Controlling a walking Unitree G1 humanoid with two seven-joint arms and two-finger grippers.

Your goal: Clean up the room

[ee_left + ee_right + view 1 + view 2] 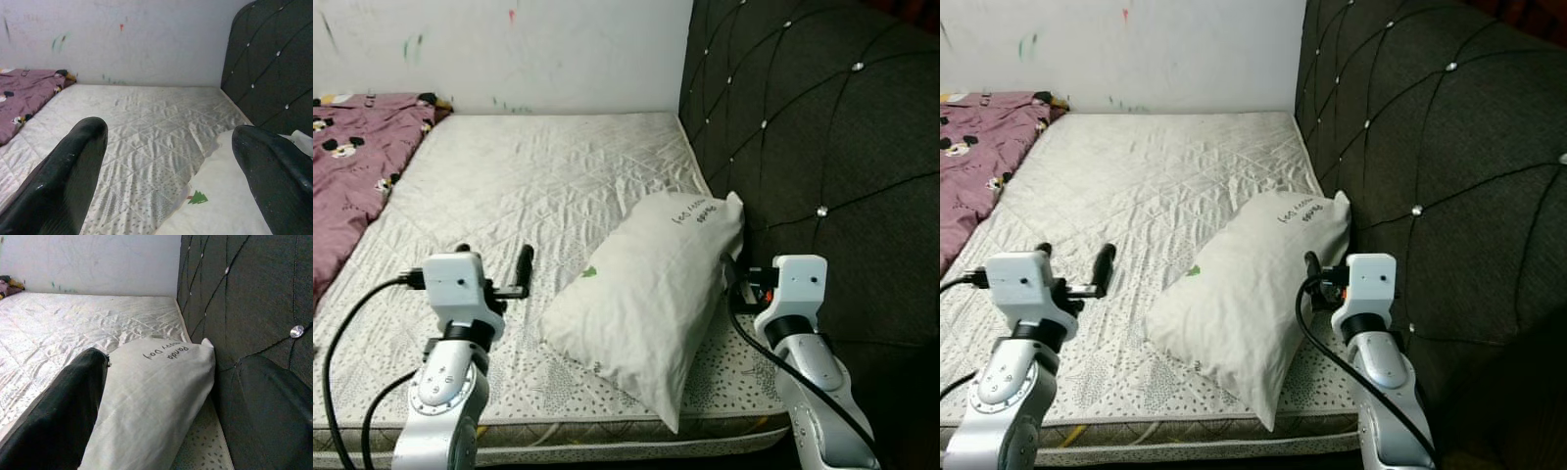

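Right gripper (166, 406) gapes wide and empty by the headboard (822, 127)

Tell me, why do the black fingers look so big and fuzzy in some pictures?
In the left wrist view the fingers sit right by the lens, so they look huge and soft; same in the right wrist view. In the eye views the pillow looks sharp.

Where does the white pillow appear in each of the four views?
Left eye view: pillow, right of centre against the headboard.
Right eye view: centre, low.
Left wrist view: lower corner, with the green tree print.
Right wrist view: centre, beside the headboard.
Shared landmark: the dark tufted headboard.
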